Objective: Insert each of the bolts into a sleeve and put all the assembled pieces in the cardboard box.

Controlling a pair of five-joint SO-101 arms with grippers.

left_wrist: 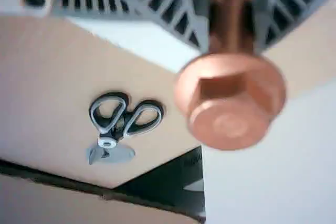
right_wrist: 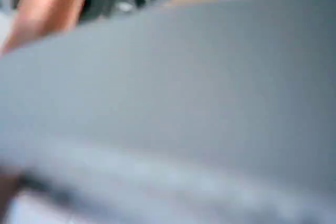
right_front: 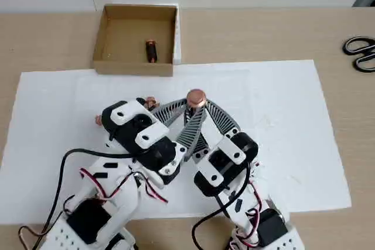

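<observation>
The bolt [left_wrist: 229,100] looks smooth coppery metal, the box [right_front: 133,68] matt cardboard, the sheet [right_front: 281,121] paper

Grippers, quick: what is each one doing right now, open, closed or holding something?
Left gripper: cannot be told.
Right gripper: closed on the bolt.

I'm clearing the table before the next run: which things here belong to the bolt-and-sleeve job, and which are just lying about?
Job:
bolt
small copper part by an arm
assembled piece
cardboard box

Lying about:
scissors
white paper sheet, just an underlay
</observation>
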